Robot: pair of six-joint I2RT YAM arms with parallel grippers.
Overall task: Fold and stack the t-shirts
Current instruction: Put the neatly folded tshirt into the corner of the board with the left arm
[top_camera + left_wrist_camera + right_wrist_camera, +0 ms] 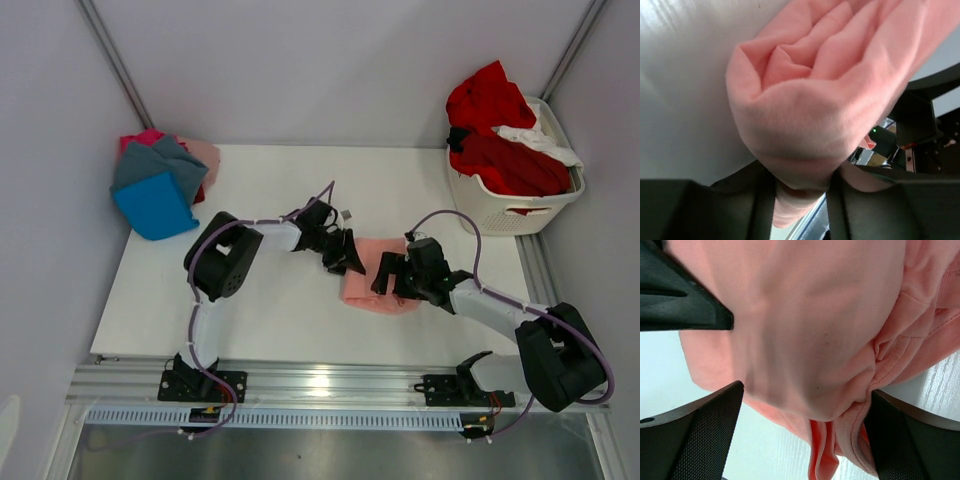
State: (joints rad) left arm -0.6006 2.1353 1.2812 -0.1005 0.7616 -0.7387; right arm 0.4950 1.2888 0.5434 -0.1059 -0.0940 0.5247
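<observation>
The salmon-pink t-shirt lies bundled at the table's middle, between my two grippers. My left gripper is at its left edge; in the left wrist view a thick fold of the shirt fills the gap between the jaws of the left gripper, which press on it. My right gripper is at the shirt's right side. In the right wrist view this gripper stands wide open and straddles the shirt, with hems hanging between its fingers.
Folded t-shirts are stacked at the far left: bright blue, grey, magenta and pale pink. The white slatted basket at the far right holds red shirts and a white one.
</observation>
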